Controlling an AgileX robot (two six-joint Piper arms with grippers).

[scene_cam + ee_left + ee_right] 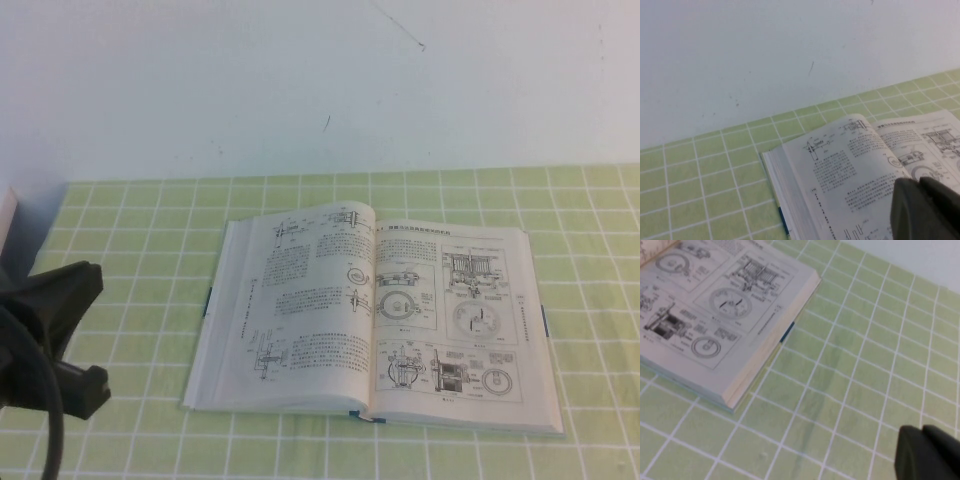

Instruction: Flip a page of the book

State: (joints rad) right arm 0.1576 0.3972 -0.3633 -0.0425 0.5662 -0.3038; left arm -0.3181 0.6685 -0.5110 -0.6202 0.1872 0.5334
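Note:
The book (375, 320) lies open and flat on the green checked cloth, with dark teal cover edges showing at its sides. The page (310, 295) on the book's left side shows text blocks with small round diagrams and bulges a little near the spine; it also shows in the left wrist view (845, 170). The right-hand page (710, 305) carries larger machine drawings. My left gripper (919, 186) is shut and empty, above the table to the book's left; its arm (50, 340) shows at the left edge. My right gripper (921, 432) is shut and empty, over bare cloth to the book's right.
The green checked cloth (130, 230) covers the table around the book. A white wall (300, 80) stands close behind the table's far edge. A pale object (6, 215) sits at the far left edge.

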